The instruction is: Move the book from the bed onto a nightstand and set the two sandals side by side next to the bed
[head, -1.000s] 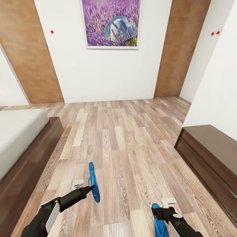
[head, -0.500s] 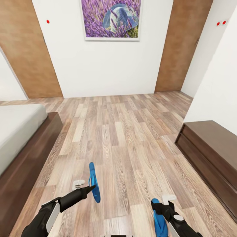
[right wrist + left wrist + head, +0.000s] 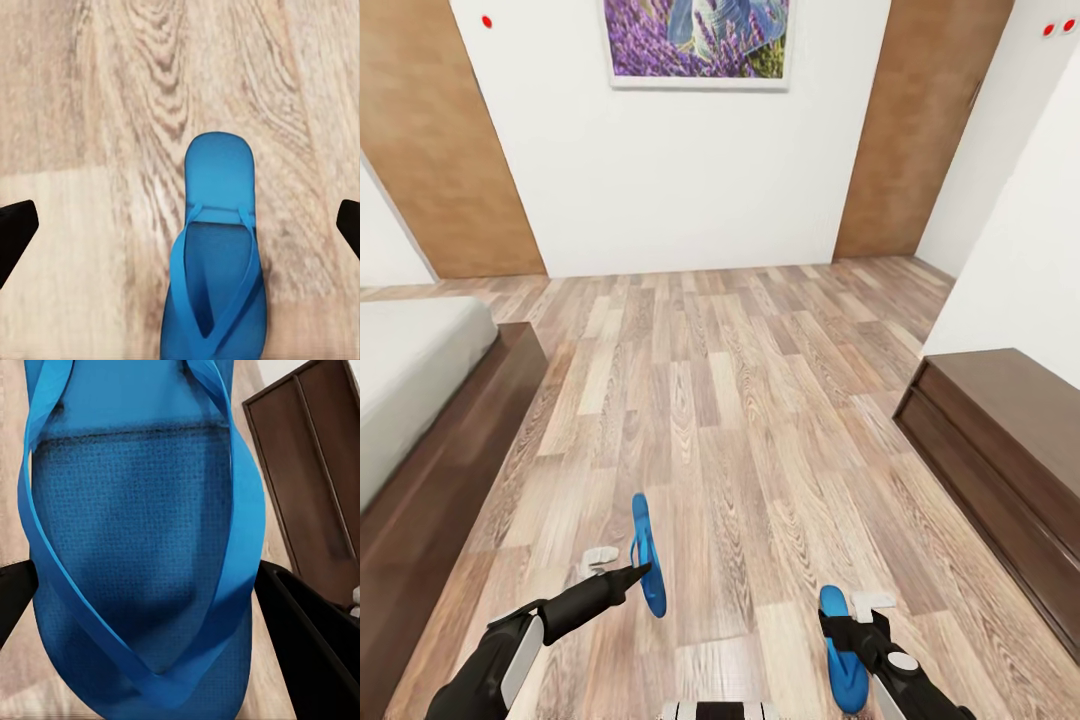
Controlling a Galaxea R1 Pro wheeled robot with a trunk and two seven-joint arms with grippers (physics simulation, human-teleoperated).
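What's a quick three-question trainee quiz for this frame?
1. True or false: a blue flip-flop lies on the bed.
2. The left gripper is: A) shut on a sandal, B) open over bare floor, C) holding a book.
3. Short answer: in the head view, which piece of furniture stands at the right?
Key: 1 false; 2 A; 3 the dark wooden bench.

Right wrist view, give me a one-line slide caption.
Blue sandal seen flat on wood-plank floor, between the right gripper's dark fingertips.
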